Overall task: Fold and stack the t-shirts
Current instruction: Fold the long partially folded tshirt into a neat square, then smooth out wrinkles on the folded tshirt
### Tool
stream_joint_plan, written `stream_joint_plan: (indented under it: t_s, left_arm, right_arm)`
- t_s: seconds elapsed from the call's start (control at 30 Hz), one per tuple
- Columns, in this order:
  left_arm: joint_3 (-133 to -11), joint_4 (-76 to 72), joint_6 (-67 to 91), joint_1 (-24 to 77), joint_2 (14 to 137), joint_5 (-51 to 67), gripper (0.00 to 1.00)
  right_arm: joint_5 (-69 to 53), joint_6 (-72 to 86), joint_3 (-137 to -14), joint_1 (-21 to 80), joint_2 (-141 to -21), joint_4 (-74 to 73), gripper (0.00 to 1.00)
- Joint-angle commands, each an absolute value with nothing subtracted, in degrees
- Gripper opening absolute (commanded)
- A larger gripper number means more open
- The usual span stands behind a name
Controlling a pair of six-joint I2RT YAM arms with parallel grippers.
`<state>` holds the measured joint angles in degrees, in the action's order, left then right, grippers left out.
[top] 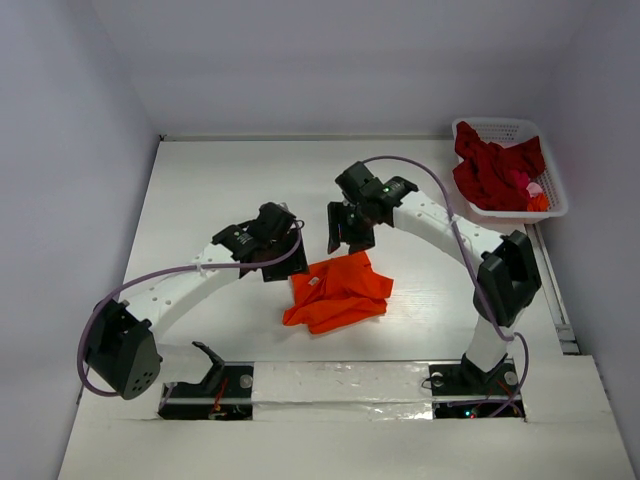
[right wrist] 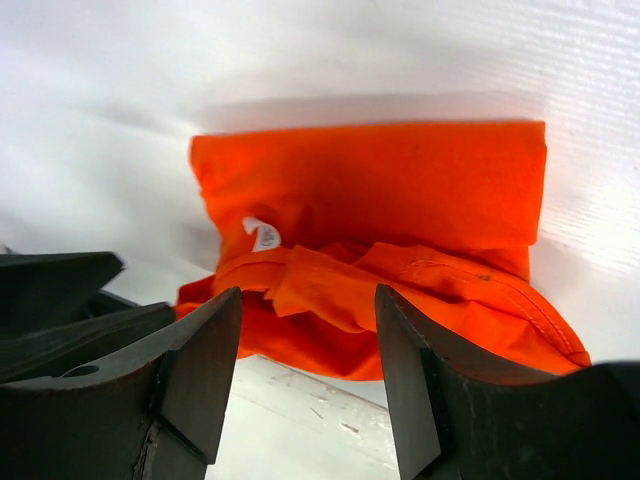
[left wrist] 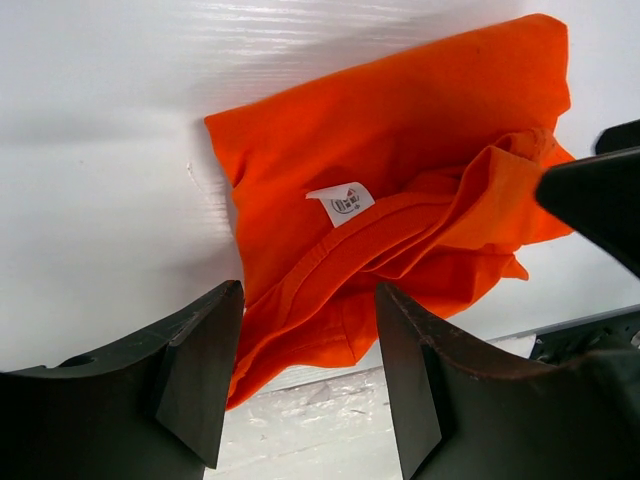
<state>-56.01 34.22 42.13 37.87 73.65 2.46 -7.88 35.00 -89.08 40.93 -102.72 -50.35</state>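
Observation:
A bright orange t-shirt [top: 338,291] lies roughly folded and rumpled on the white table, its small white neck label [left wrist: 342,201] showing. It also shows in the left wrist view [left wrist: 400,190] and the right wrist view [right wrist: 390,220]. My left gripper [top: 275,262] hovers just left of the shirt's far edge, open and empty. My right gripper [top: 348,238] hovers just beyond the shirt's far edge, open and empty. Dark red t-shirts [top: 490,170] lie heaped in the basket at the far right.
The white lattice basket [top: 500,128] stands at the far right corner, with a bit of pink and orange cloth [top: 532,192] among the red. A taped strip [top: 340,378] runs along the near edge between the arm bases. Walls close the table left and back.

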Motion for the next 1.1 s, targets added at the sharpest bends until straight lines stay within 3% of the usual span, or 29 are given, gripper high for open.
stream_joint_plan:
  t_s: [0.0,0.4,0.67,0.8,1.03,1.07]
  left_arm:
    - [-54.8,33.5,42.5,38.0,72.1,2.1,0.52]
    - [-54.5,33.7,42.5,37.4,72.3,1.8,0.52]
    - [-54.7,34.0,42.4,37.4,71.7,2.0,0.52]
    - [-54.8,34.4,42.4,37.4,71.4,1.9,0.53]
    - [-54.2,34.6,42.5,36.9,70.7,1.8,0.53]
    - [-54.1,34.6,42.5,36.9,70.6,1.8,0.53]
  right_arm:
    - [-7.1,34.1,-94.0,41.6,-102.7,-52.0,0.61]
    - [-7.2,33.7,-91.6,43.9,-105.5,-51.0,0.61]
    - [-6.2,34.5,-88.9,44.5,-105.0,-50.0,0.55]
    - [-6.5,34.8,-88.6,44.5,-105.4,-49.8,0.47]
    - [-6.6,34.9,-88.3,44.5,-105.4,-49.7,0.0]
    - [-6.5,35.0,-88.2,44.5,-105.1,-50.0,0.0]
